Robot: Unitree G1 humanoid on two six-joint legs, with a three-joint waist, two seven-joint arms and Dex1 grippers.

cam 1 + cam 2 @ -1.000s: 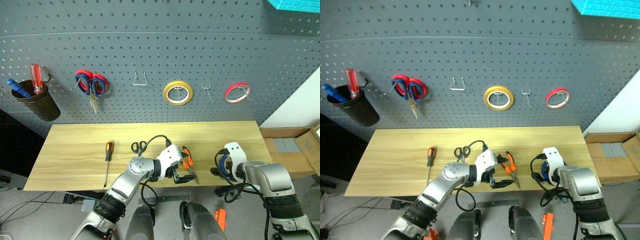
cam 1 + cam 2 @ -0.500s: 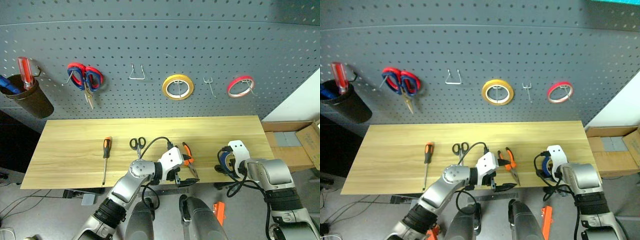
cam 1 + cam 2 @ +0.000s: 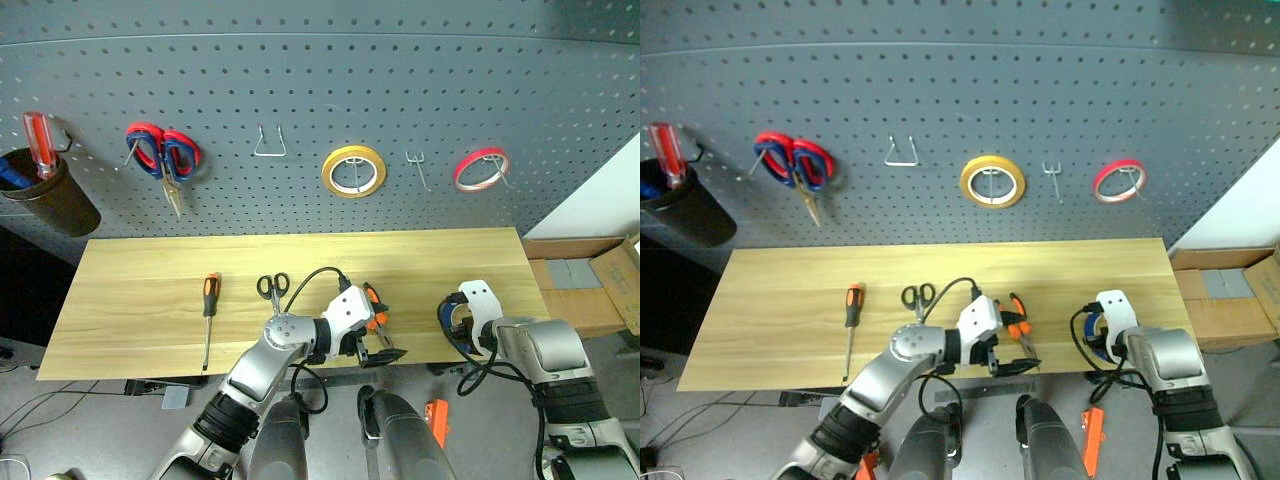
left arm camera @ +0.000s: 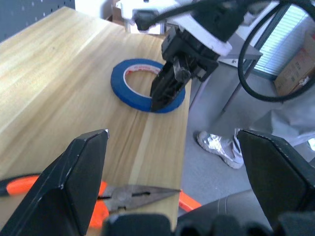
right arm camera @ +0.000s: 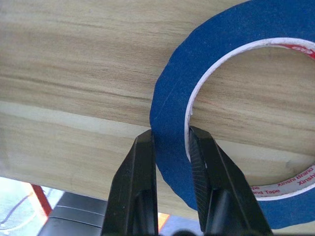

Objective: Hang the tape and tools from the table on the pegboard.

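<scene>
Most of the blue tape (image 5: 170, 123) sat hidden behind the right gripper (image 5: 170, 142) in the head views, lying flat by the table (image 3: 140, 300) front edge. That gripper was clamped on its band; the left gripper (image 4: 172, 177) gaped wide, empty, above the pliers (image 4: 133, 192), whose nose pointed toward the front edge.

"Xinshi Brand Tape" on tape (image 5: 275, 189) core

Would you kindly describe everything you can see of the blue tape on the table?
The blue tape is a thin, flat ring, blue outside with a white inner core that bears red print. It lies flat on the table, close to its front edge near the right end. The right gripper is shut on its band, one finger outside the ring and one inside. The pliers lie apart from it.
</scene>
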